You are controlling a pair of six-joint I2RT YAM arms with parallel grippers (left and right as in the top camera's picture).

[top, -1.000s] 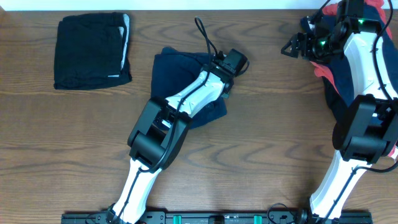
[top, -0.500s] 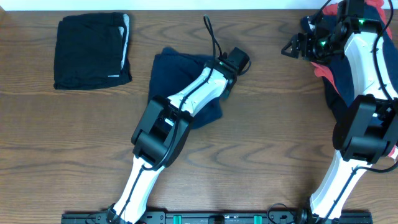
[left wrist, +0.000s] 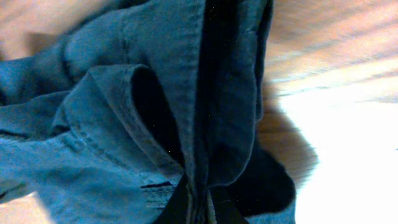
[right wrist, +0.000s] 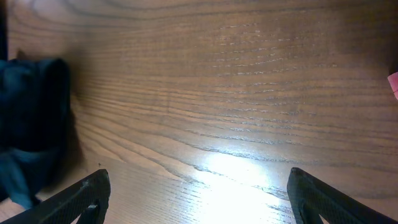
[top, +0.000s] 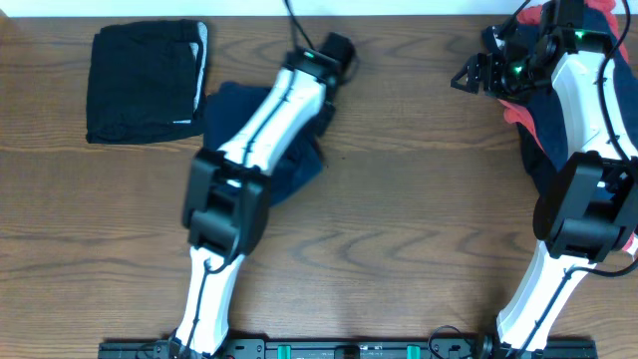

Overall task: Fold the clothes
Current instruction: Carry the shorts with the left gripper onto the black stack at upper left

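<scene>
A navy blue garment (top: 227, 108) lies bunched on the table centre-left, mostly under my left arm. My left gripper (top: 329, 58) is shut on a folded edge of it; the left wrist view shows the blue fabric (left wrist: 112, 124) pinched between the fingers (left wrist: 198, 208). A folded black garment with a pale grey stripe (top: 148, 82) lies at the far left. A pile of navy and coral-red clothes (top: 533, 125) sits at the right edge. My right gripper (top: 467, 77) is open and empty above bare wood (right wrist: 199, 199), left of that pile.
The table's far edge runs along the top of the overhead view. The left arm's cable (top: 297, 22) loops up past that edge. In the right wrist view, the navy garment (right wrist: 31, 124) shows at the left.
My left gripper has swung left and toward the far edge, dragging the navy garment with it toward the black folded piece. The right arm has not moved.
</scene>
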